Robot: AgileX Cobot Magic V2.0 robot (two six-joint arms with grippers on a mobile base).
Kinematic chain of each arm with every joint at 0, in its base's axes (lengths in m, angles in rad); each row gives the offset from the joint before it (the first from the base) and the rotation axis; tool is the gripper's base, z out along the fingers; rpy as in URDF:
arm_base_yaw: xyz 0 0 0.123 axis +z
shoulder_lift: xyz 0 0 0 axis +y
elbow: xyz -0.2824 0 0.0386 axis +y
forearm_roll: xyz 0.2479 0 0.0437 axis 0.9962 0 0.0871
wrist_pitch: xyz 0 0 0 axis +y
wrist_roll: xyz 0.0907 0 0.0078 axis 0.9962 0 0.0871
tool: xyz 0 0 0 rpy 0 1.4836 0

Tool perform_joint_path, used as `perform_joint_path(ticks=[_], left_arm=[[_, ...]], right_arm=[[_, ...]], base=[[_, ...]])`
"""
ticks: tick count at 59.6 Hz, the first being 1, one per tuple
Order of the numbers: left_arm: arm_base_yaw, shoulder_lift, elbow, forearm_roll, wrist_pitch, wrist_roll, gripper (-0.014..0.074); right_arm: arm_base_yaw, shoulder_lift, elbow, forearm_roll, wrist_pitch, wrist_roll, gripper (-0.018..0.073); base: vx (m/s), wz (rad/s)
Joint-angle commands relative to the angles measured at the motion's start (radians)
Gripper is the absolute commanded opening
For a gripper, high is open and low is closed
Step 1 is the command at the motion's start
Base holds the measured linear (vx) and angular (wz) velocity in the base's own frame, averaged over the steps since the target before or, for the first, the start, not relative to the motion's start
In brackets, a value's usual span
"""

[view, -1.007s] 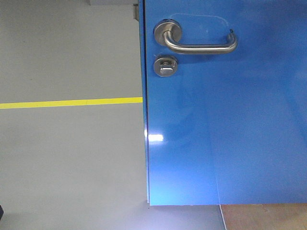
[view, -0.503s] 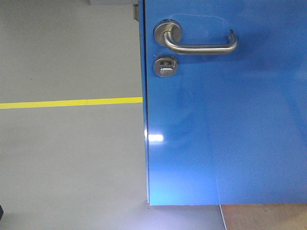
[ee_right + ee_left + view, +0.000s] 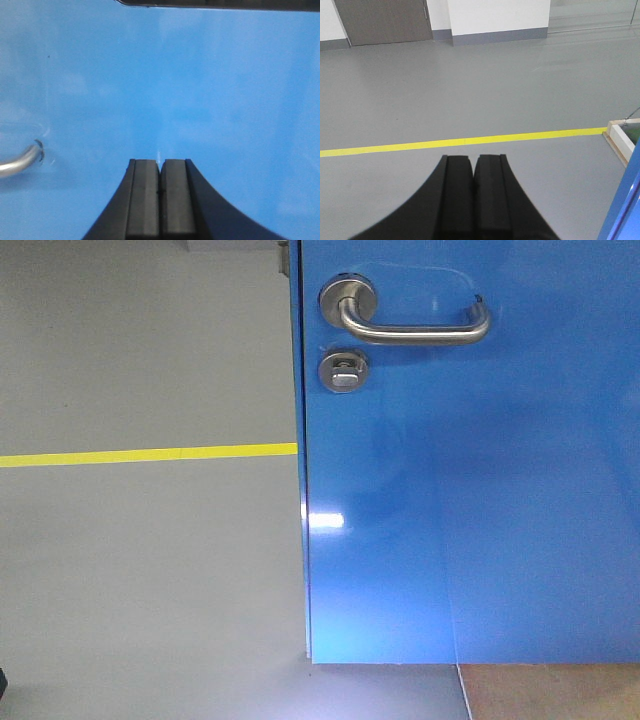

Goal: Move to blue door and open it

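Beside the door point(image 3: 470, 490), its free edge is seen against grey floor point(image 3: 150, 570), so it is judged already ajar. Both pincers are clenched on nothing. The right gripper point(image 3: 160, 170) is aimed squarely at the door, right of the handle point(image 3: 22, 160), likely for pushing; the left gripper point(image 3: 472, 165) points past the door's edge.

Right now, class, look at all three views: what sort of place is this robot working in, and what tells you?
Probably an indoor lab or industrial hall. The smooth grey floor carries a yellow tape line, a brown door sits in a white wall, and a glossy blue door appears to stand free on it.
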Motion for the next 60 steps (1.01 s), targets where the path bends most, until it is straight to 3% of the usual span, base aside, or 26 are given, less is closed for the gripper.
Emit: perform_joint_path(ticks=[1,22,27,39,60], left_arm=[[0.001,-0.014,0.004,0.0,-0.078,-0.003,0.007],[0.001,-0.014,0.004,0.0,-0.078,-0.003,0.007],[0.001,-0.014,0.004,0.0,-0.077,-0.003,0.007],[0.001,-0.015,0.004,0.0,-0.077,-0.003,0.007],[0.001,-0.015,0.004,0.0,-0.078,-0.003,0.007]], right_arm=[[-0.016,-0.081,0.105,0.005,-0.155,0.022,0.0006],[-0.022,-0.478,0.596,0.037,-0.186,0.046,0.0006],[-0.019,-0.519,0.588,0.044,-0.074,0.045,0.0006],[-0.022,-0.517,0.598,0.092,-0.072,0.045,0.0006],[-0.022,-0.516,0.598,0.092,-0.072,0.044,0.0006]], base=[[0.0,0.0],[0.0,0.0],[0.0,0.0],[0.0,0.0],[0.0,0.0]])
